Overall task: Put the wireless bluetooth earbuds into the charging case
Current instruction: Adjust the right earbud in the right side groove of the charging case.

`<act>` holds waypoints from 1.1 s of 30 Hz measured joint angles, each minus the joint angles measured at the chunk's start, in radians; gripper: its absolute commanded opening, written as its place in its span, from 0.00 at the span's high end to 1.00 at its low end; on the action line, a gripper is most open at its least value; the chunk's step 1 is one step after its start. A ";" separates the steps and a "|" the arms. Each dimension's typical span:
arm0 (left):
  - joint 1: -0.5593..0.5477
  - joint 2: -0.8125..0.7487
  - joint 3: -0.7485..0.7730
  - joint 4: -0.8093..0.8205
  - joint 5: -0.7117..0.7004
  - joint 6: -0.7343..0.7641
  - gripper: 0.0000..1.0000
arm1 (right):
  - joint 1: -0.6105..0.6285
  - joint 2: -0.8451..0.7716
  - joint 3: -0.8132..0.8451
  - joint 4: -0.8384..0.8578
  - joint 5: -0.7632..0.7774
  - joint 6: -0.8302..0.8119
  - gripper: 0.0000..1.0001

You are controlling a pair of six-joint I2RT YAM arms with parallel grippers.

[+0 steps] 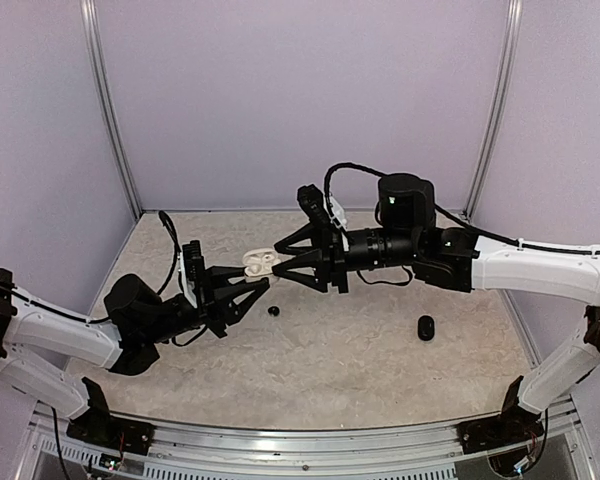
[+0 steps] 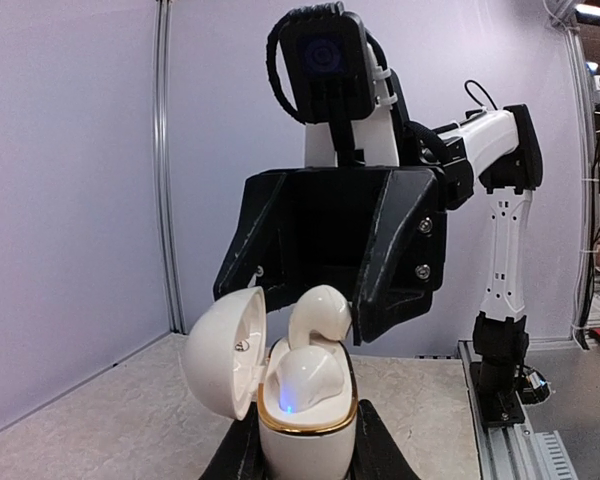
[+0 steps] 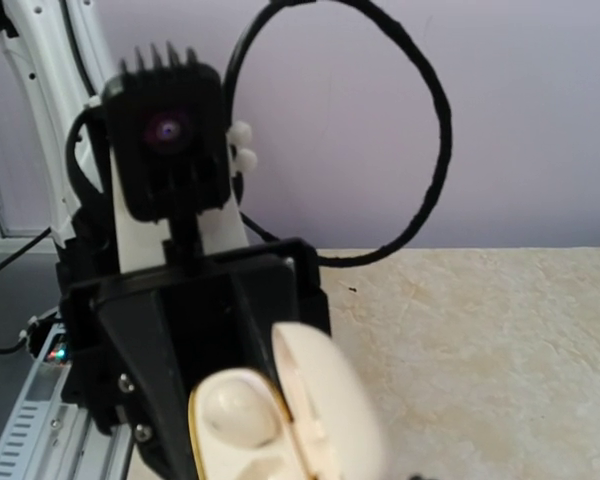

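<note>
Left pincer clamped on white charging case, lower centre of the left wrist view, upright with lid open for loading. Right pincer straddles white earbud over the case mouth; cannot tell if it grips.

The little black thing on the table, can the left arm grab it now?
Probably not yet. The left gripper has its jaws shut on the open white charging case, so it is busy. The small black object lies unblocked on the table nearby.
</note>
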State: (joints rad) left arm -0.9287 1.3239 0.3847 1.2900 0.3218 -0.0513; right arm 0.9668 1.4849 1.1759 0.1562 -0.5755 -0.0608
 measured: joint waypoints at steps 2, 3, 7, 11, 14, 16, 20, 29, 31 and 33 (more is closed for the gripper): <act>-0.001 0.000 0.004 -0.006 0.001 0.003 0.94 | 0.002 0.003 0.003 0.000 0.001 0.003 0.54; -0.002 0.001 0.007 -0.011 0.002 0.006 0.94 | 0.002 0.004 0.003 0.000 0.001 0.003 0.54; -0.010 0.003 0.019 -0.033 0.004 0.015 0.94 | 0.004 0.011 0.007 0.004 0.001 0.007 0.54; -0.016 0.005 0.021 -0.057 0.004 0.026 0.94 | 0.006 0.024 0.010 0.005 0.003 0.011 0.54; -0.017 0.007 0.023 -0.067 0.005 0.031 0.94 | 0.006 0.031 0.011 0.006 0.003 0.015 0.54; -0.018 0.007 0.024 -0.072 0.006 0.033 0.94 | 0.006 0.033 0.011 0.006 0.003 0.018 0.53; -0.021 0.007 0.026 -0.076 0.006 0.034 0.94 | 0.006 0.034 0.011 0.007 0.000 0.023 0.51; -0.009 0.007 0.025 -0.047 0.030 0.007 0.94 | 0.006 0.031 0.005 0.032 -0.065 0.011 0.44; -0.008 0.007 0.025 -0.041 0.035 0.004 0.94 | 0.006 0.024 -0.007 0.043 -0.085 0.006 0.44; -0.008 0.007 0.025 -0.041 0.038 0.003 0.94 | 0.006 0.016 -0.015 0.051 -0.098 0.002 0.44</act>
State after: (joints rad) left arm -0.9363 1.3312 0.4099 1.2488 0.3599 -0.0486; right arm 0.9733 1.5005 1.1606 0.2077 -0.6739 -0.0593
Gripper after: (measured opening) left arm 0.236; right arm 0.562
